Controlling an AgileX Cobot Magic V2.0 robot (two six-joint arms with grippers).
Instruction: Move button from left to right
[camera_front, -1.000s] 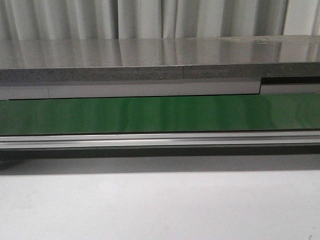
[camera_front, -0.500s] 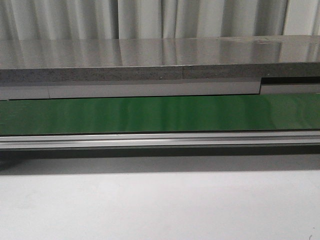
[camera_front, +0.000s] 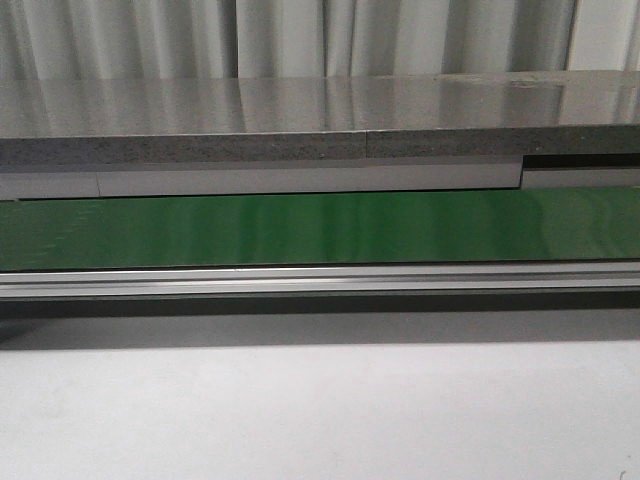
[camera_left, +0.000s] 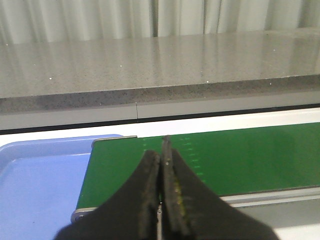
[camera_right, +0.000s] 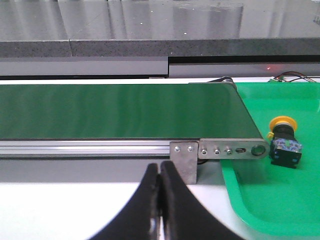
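Observation:
The button (camera_right: 283, 141) has a yellow-orange cap and a black base with bluish marks. It lies in the green tray (camera_right: 270, 200) just past the end of the green belt (camera_right: 120, 110), in the right wrist view only. My right gripper (camera_right: 159, 169) is shut and empty, over the white table in front of the belt's end bracket, well apart from the button. My left gripper (camera_left: 161, 152) is shut and empty, over the other end of the belt (camera_left: 225, 155). Neither gripper shows in the front view.
A blue tray (camera_left: 35, 185) sits beside the belt's end in the left wrist view. The belt (camera_front: 320, 228) has an aluminium rail (camera_front: 320, 280) in front and a grey stone ledge (camera_front: 300, 125) behind. A metal bracket (camera_right: 220, 150) caps the belt end. White table (camera_front: 320, 410) lies in front.

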